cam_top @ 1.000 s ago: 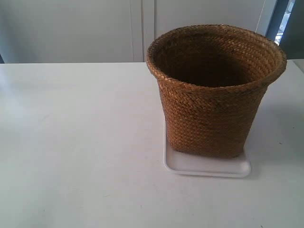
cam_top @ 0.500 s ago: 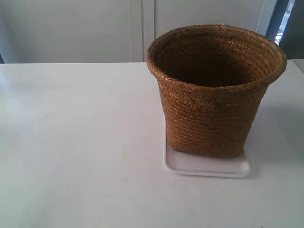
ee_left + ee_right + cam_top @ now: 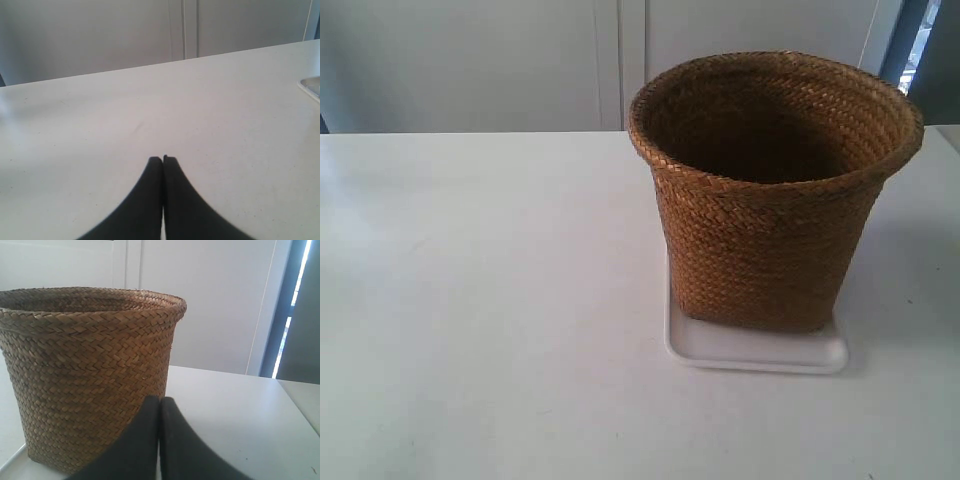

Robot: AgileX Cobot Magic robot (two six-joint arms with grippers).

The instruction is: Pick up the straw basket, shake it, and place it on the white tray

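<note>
One straw basket stands upright on one white tray, and we find the pair toward the exterior view's right on the counter. The basket's base covers most of the tray, leaving a bare strip of rim along the near edge and a sliver along one side.

Two tools show, one in each wrist view. The right tool has its two fingers pressed flat together, gripping nothing. The basket rises near it, just beyond its tips and a little to one side, and the two are apart. The left tool is closed in the same way and holds nothing. It sits over bare counter, well apart from the basket, and what looks like a corner of the tray shows at the edge of its view.

The basket is brown braided straw in a coarse herringbone weave. It is bucket-shaped, with a wide, round, flared rim tapering to a narrower, squarish base. Its inside lies in shadow. The tray is flat, shallow, glossy and rectangular, with rounded corners and a low raised rim. The counter is smooth matte white. Each tool's fingers are smooth and black, curving apart toward their roots.
</note>
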